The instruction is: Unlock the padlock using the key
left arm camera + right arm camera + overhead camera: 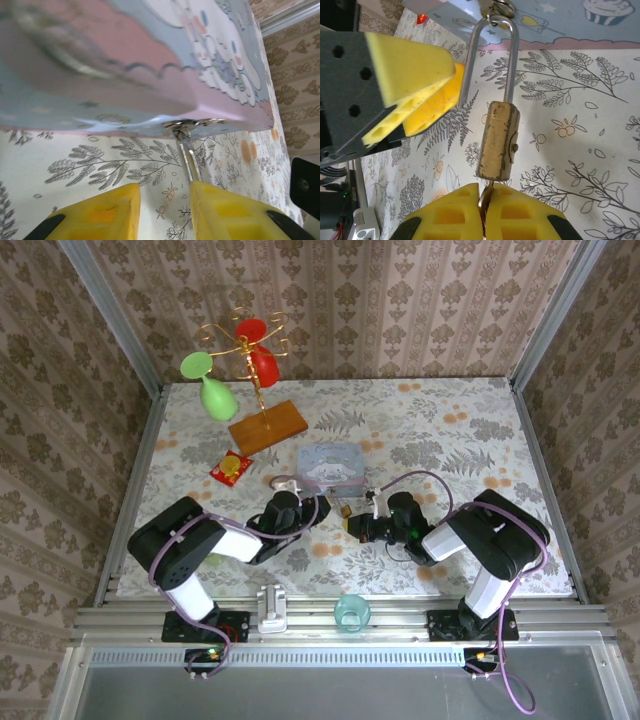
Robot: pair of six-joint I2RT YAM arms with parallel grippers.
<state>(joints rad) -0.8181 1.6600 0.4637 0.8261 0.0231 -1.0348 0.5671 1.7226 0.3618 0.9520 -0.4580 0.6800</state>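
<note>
Nearest the right wrist camera, the right gripper (484, 212) has its yellow foam fingertips pinched together on the key (484, 196), of which just a thin metal sliver shows, entering the bottom end of the padlock (497, 140). That small brass-coloured body sits slightly tilted, seen against the floral tablecloth (580, 130), with its silvery shackle (512, 65) looped through the metal hasp (499, 6) on the front of the pale blue tin (570, 20). One shackle leg goes into the body; the other runs along a yellow pad of the left gripper (165, 212), and its lower end is free there. From the left wrist, the left gripper's fingers (225, 210) stand apart, with the shackle just beyond the tip of the right-hand finger; whether it touches I cannot tell. From above, both grippers meet in front of the tin at mid-table, the padlock between them. A red-and-yellow packet (231, 468) lies left of the tin, well apart from it
</note>
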